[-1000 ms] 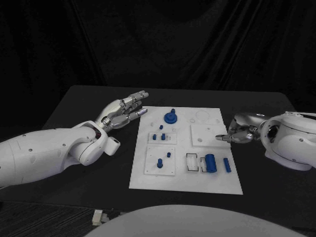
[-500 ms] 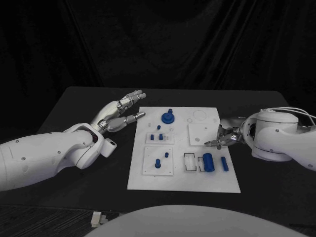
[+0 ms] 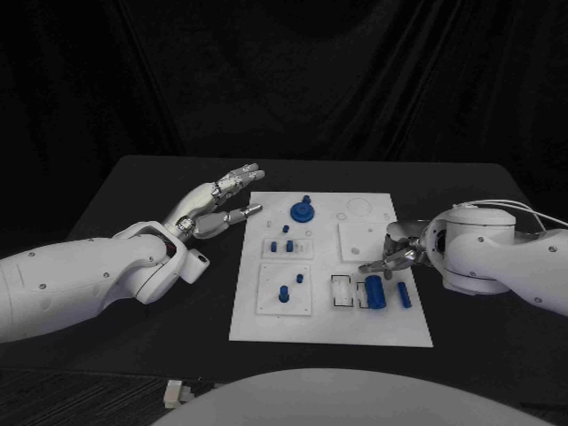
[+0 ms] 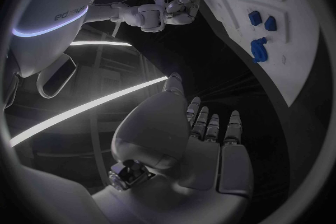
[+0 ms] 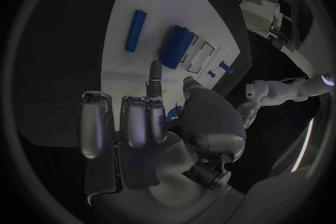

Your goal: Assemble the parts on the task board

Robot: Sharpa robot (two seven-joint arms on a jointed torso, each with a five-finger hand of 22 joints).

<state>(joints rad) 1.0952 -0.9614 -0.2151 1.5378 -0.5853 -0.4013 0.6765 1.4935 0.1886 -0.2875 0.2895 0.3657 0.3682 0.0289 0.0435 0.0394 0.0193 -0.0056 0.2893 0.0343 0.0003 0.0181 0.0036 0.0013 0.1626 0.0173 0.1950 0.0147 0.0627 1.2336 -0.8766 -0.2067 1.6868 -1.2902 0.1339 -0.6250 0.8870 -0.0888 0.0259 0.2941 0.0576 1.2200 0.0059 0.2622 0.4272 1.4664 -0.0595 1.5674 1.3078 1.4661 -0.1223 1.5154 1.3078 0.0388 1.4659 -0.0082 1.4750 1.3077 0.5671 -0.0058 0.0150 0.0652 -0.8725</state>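
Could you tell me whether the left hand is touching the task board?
Apart. The head view shows the left hand open beside the board, with the thumb tip overlapping its edge only in the image.

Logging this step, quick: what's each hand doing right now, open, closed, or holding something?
Left hand: open, fingers spread, holding nothing, beside the task board.
Right hand: over the board near the blue parts; open or closed cannot be told, nothing visibly held.

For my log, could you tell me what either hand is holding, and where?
Nothing: the left hand hovers open beside the task board; the right hand reaches over it, fingers empty.
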